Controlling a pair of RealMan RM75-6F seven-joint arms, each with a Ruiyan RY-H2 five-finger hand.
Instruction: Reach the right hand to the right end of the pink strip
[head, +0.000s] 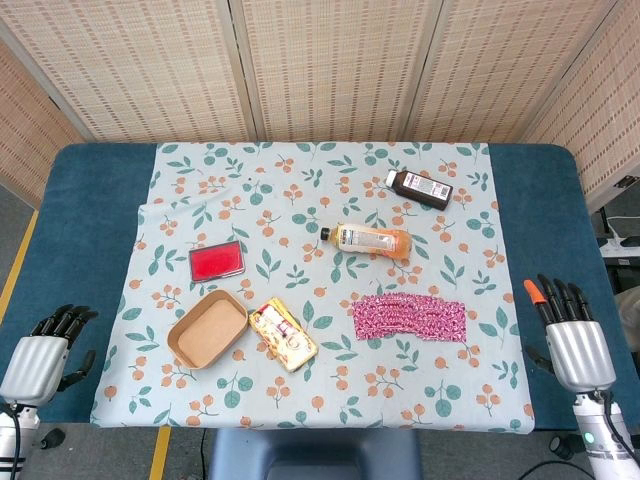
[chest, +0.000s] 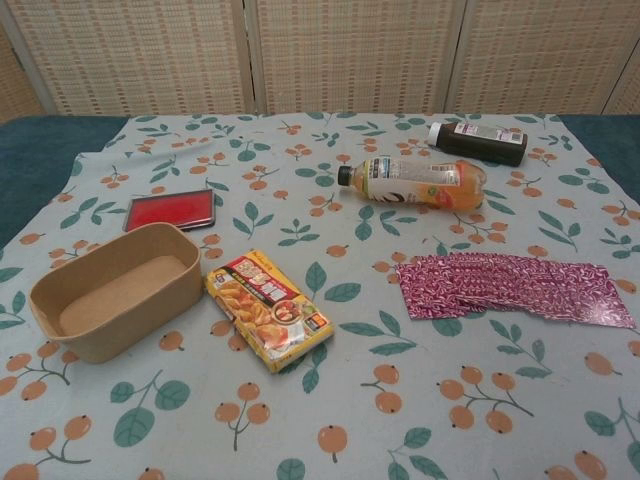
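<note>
Flat on the cloth, the glossy pink strip (head: 410, 318) lies apart from the empty, spread right robot hand (head: 574, 340).

Desk (head: 80, 200), covered by cloth (head: 300, 180). On the cloth, rear right: dark bottle (head: 420, 189), lying. Before it, centre: drink bottle (head: 366, 240), lying. Front right: strip (head: 410, 318), flat. Left: flat tin (head: 217, 261); before it, open box (head: 207, 329); packet (head: 283, 336) just right of the box. Left hand (head: 45, 355) and right hand (head: 570, 335) at the front corners, off the cloth.
</note>
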